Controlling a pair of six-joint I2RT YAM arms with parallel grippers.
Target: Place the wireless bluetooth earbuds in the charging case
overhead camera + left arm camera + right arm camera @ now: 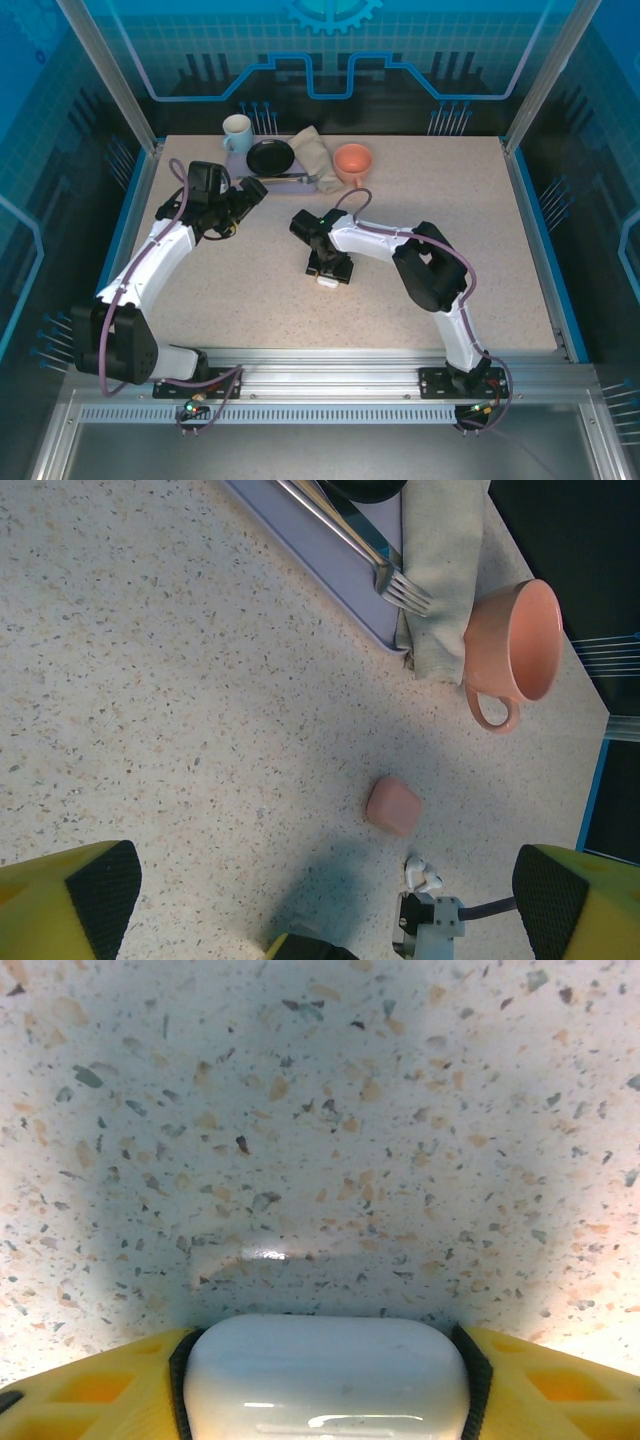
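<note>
White charging case (325, 1350), closed, sits clenched in the right gripper (325, 1390) over the speckled table (320, 1110). Left wrist view: the left gripper (328, 888) hangs released, fingers spread wide. The white earbuds (422, 873) lie loose just on the near side of a pink case (393, 805), with a salmon cup (512, 645) beyond. From above, the right gripper holds its case mid-table, and the left gripper is far-left.
</note>
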